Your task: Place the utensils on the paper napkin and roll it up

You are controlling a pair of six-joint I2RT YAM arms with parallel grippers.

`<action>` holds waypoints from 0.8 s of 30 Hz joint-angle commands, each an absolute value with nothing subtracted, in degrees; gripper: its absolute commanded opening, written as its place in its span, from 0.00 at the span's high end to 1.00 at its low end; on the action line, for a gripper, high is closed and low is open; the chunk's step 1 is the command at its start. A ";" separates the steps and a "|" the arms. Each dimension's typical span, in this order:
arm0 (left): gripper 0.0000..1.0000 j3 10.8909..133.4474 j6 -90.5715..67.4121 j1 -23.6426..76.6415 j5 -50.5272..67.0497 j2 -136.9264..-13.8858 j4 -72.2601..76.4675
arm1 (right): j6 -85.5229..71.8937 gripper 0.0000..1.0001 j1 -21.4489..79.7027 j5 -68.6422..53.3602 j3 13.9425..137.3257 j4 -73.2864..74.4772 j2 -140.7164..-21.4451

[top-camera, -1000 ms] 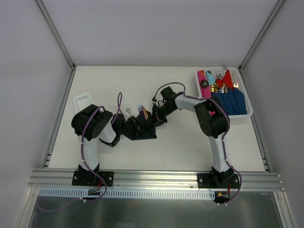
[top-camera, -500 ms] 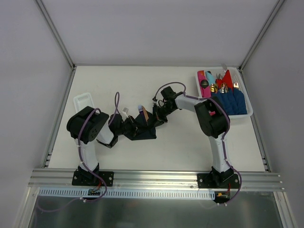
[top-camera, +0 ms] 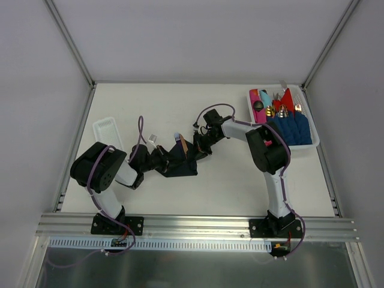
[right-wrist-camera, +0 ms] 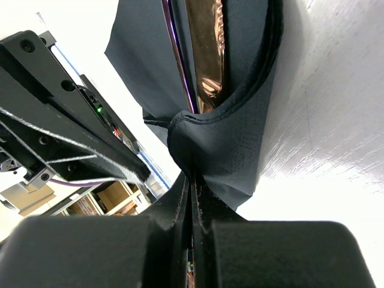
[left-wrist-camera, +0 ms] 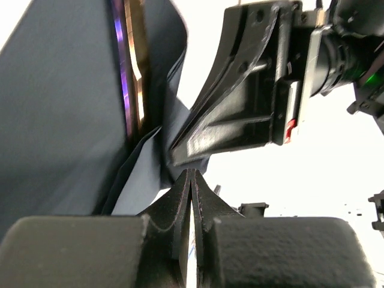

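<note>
The near-black paper napkin (top-camera: 182, 168) lies mid-table, folded up over the utensils (top-camera: 183, 144). My left gripper (top-camera: 167, 162) is over its middle and my right gripper (top-camera: 197, 153) at its right edge. In the left wrist view the napkin (left-wrist-camera: 60, 120) wraps a gold and a purple utensil (left-wrist-camera: 135, 66). The left gripper (left-wrist-camera: 192, 174) is shut, with a napkin fold running to its tips. In the right wrist view the right gripper (right-wrist-camera: 193, 171) is shut on a bunched napkin (right-wrist-camera: 240, 144) edge, just below a copper utensil (right-wrist-camera: 207, 48).
A white bin (top-camera: 315, 144) at the back right holds blue rolled napkins (top-camera: 291, 129), red napkins and more utensils. A small white tray (top-camera: 108, 129) lies at the left, beside the left arm. Grey walls enclose the table.
The left arm's elbow has swung out to the left and its gripper has shifted slightly left along the napkin. The right arm and the napkin have barely moved.
</note>
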State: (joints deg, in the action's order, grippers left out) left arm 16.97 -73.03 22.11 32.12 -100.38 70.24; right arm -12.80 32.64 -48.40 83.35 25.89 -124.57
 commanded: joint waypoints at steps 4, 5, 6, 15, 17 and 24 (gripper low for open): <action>1.00 13.71 -68.56 21.18 32.70 -96.86 65.41 | -12.31 1.00 32.43 -48.08 84.29 26.72 -124.45; 1.00 13.36 -68.03 21.09 32.17 -96.77 64.35 | -12.30 1.00 32.43 -48.08 84.29 26.72 -124.37; 1.00 13.19 -67.85 21.09 31.82 -96.51 63.55 | -12.22 1.00 32.43 -47.90 84.29 26.72 -124.28; 1.00 14.24 -65.57 21.01 28.83 -96.59 55.91 | -11.43 1.00 32.78 -48.25 84.46 26.89 -123.23; 1.00 15.20 -65.13 21.01 28.48 -96.94 54.15 | -11.08 1.00 33.31 -48.08 84.72 26.98 -122.70; 1.00 16.00 -64.34 20.92 28.04 -98.35 50.89 | -10.55 1.00 34.98 -46.58 87.01 27.86 -121.20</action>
